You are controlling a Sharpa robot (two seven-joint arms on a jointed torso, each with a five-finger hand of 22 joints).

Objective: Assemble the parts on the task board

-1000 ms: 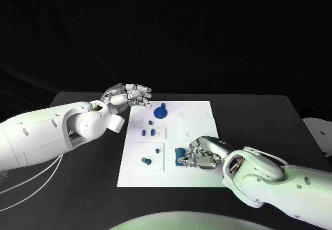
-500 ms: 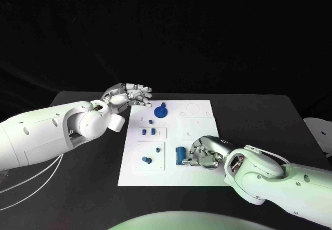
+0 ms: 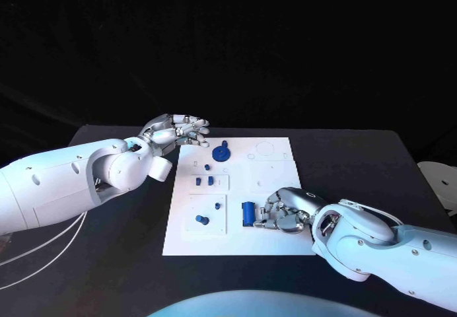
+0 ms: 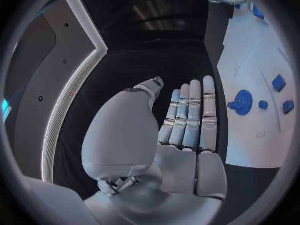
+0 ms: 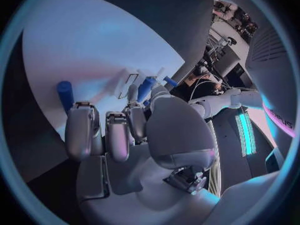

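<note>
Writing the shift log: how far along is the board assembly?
Early to middle, it seems. Looks done: small blue parts stand in the task board plates and the round blue disc sits near the far edge. In hand: the right hand is at a blue cylinder; a firm grip can't be confirmed. The left hand hovers off the board, holding nothing. Left: seating that cylinder.

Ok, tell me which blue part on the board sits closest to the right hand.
The blue cylinder, right beside the right hand. The other blue parts lie farther left or up the task board.

Black table (image 3: 362, 165) with the white task board (image 3: 271, 172) on it
</note>
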